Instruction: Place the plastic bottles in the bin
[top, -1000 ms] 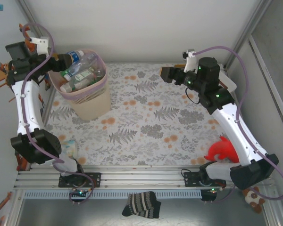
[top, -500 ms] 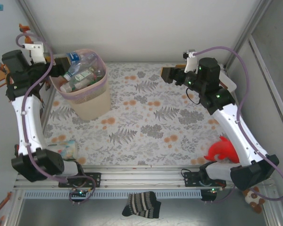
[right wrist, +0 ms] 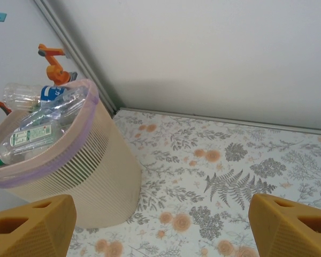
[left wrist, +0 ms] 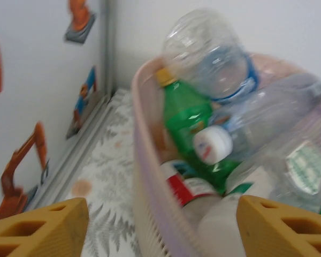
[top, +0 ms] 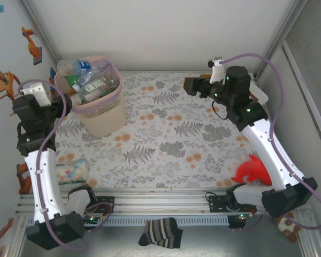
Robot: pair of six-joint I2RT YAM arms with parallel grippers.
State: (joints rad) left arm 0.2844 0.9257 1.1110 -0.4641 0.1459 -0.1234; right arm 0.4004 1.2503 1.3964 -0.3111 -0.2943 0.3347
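Observation:
The pale pink bin [top: 102,121] stands at the table's back left, heaped with plastic bottles [top: 90,80]. In the left wrist view a clear bottle [left wrist: 208,51] tops the pile beside a green bottle [left wrist: 184,115], and the bin [left wrist: 144,176] rim runs between my fingers. My left gripper [top: 64,104] [left wrist: 160,230] hangs open and empty just left of the bin. A crumpled plastic packet [top: 72,171] lies on the table near the left arm's base. My right gripper [top: 190,84] [right wrist: 160,230] hovers open over the mat at the back right, facing the bin [right wrist: 91,171] and its bottles [right wrist: 37,134].
A red toy [top: 251,171] lies at the right beside the right arm. A striped sock [top: 161,233] hangs at the front rail and a small plush toy [top: 286,225] sits at the front right corner. The flowered mat [top: 166,134] lies bare between the arms.
My left arm has drawn back from over the bin toward the near left and dropped lower, its jaws narrowing a little. A clear bottle now rests on the bin's back-left rim. The right arm stayed still.

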